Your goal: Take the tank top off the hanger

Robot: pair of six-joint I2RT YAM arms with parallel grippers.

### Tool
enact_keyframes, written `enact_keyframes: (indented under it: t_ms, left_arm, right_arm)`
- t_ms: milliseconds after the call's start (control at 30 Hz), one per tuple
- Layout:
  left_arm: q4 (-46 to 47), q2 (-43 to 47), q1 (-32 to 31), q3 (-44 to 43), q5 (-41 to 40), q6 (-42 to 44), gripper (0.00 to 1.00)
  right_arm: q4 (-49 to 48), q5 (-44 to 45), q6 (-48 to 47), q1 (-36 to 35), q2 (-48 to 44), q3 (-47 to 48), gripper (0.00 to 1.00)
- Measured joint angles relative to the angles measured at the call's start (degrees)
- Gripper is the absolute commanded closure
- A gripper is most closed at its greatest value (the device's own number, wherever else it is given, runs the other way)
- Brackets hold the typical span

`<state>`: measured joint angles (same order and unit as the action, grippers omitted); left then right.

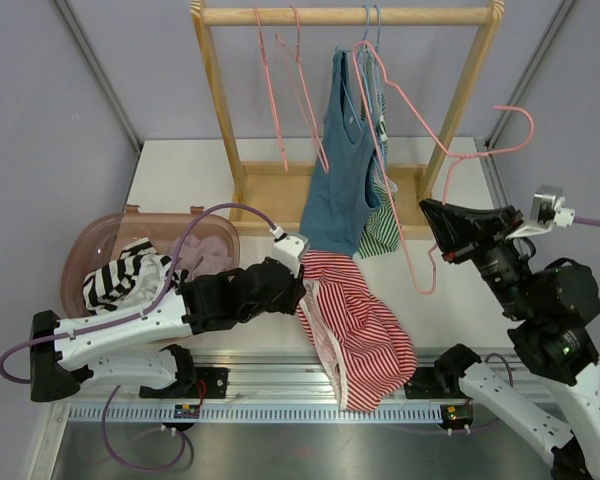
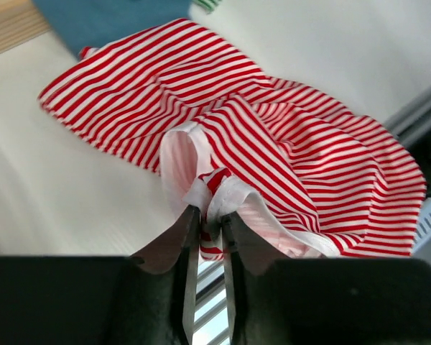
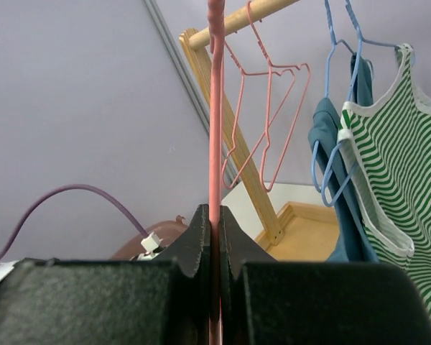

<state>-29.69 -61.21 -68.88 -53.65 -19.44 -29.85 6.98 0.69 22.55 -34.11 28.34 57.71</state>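
1. The red-and-white striped cotton tank top [image 1: 355,325] lies crumpled on the white table [image 1: 180,180], between the two arm bases. Its lower end drapes over the metal rail at the near edge. No wire passes through its straps or neck in any view, so I judge the main step done: the garment is off its hanger.
2. The thin pink wire hanger [image 3: 215,108] is bare. It is held up in the air on the right side, well apart from the striped top.
3. The right gripper [image 3: 215,212] is clenched on that wire. The wrist view shows its fingers pressed against the wire on both sides.
4. The left gripper [image 2: 207,215] sits at the upper edge of the striped top, with a bunched fold of white binding and striped cloth between its fingertips. The jaws stand close together with a slim gap. I cannot tell whether they are pinching the fold or letting it slip free.
5. Judging from this, what is left is small. The left arm has to let go of the cloth and draw clear, and the empty hanger has to be put down or hung back.
6. On the wooden clothes rack [image 1: 345,15] behind, a teal tank top [image 1: 335,190] and a green-and-white striped tank top [image 1: 380,225] hang on blue hangers, with spare pink hangers beside them.
7. A pink plastic basin [image 1: 90,245] at the left holds a black-and-white striped garment [image 1: 125,280].
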Motion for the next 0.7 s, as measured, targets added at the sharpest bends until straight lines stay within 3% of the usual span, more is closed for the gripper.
enact_keyframes:
  t_ms: [33,67,267,500,700]
  left_arm:
    - [-0.9,0.0,0.0,0.0,-1.4,-0.4,0.55]
    - [-1.5,0.1,0.0,0.0,-2.4,-0.6,0.45]
    - [-7.0,2.6,0.0,-0.2,-9.0,-3.2,0.01]
    - [-16.2,10.6,0.0,-2.4,-13.7,-4.0,0.01]
    - [-21.3,17.5,0.0,-3.4,-14.7,-0.5,0.01]
  right_arm:
    - [1.8,0.2,-0.3,0.0,2.3,3.0,1.0]
    - [2.8,0.4,-0.5,0.0,4.2,5.2,1.0]
    - [13.2,2.7,-2.5,0.0,19.9,18.7,1.0]
    - [21.5,7.9,-5.4,0.0,33.9,27.3,1.0]
    - [27.7,9.5,-9.5,0.0,48.5,46.1,1.0]
